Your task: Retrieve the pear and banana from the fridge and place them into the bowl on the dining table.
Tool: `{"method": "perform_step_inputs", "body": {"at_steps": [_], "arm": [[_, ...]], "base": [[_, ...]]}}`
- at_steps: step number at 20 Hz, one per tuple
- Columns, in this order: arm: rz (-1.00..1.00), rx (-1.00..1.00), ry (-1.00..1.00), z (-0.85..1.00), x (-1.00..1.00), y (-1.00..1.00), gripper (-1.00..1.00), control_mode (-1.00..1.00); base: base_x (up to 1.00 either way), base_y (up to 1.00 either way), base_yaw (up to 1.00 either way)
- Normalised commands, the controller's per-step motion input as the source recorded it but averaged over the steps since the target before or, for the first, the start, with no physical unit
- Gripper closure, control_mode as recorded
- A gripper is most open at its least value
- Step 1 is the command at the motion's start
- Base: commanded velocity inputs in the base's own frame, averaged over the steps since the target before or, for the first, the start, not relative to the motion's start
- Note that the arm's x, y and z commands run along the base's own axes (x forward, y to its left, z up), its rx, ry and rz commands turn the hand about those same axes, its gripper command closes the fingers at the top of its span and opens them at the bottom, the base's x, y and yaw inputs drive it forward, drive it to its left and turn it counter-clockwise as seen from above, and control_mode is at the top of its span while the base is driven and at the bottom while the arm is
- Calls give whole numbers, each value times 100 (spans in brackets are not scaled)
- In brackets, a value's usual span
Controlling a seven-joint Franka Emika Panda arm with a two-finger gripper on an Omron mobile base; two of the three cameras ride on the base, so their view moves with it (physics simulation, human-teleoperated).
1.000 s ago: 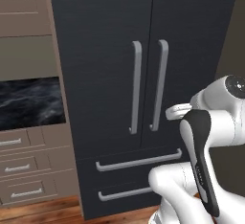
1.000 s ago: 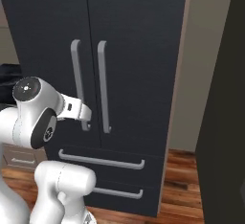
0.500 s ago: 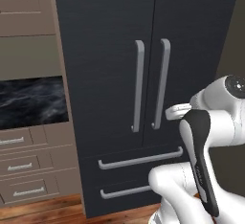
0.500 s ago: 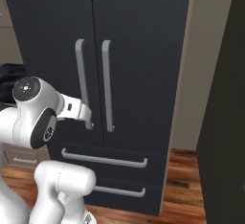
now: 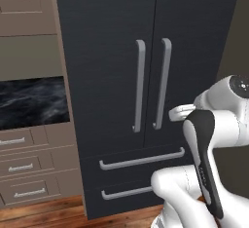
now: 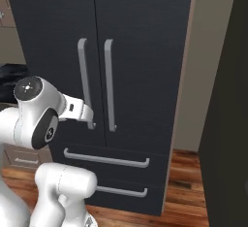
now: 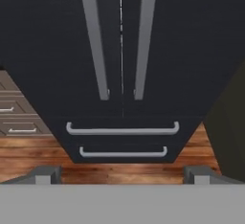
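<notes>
Hand view: fridge (image 7: 57,50) shut, both handles at 12 o'clock; gripper (image 7: 122,175) jaws fully spread, empty, squared to the doors, likely for a handle pull.

Matt charcoal fridge (image 5: 107,51), wood-plank floor (image 7: 28,158)

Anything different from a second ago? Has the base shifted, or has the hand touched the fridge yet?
The whole picture has slid in both base views: the fridge sits further right in frame, so the base has driven, not the fridge. The arm's pose looks the same. The hand is open as before, holding nothing, well short of the handles. Both fridge doors and both drawers are shut as before.
</notes>
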Motion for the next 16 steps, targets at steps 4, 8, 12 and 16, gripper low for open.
{"method": "perform_step_inputs", "body": {"at_steps": [4,8,12,16], "arm": [[-1,0,-4,0,57,-23,-100,-100],[-3,0,-10,0,47,-27,-100,-100],[-4,0,-8,0,12,-15,-100,-100],[-1,0,-5,0,9,0,-100,-100]], "base": [[0,0,0],[0,0,0],[0,0,0],[0,0,0]]}}
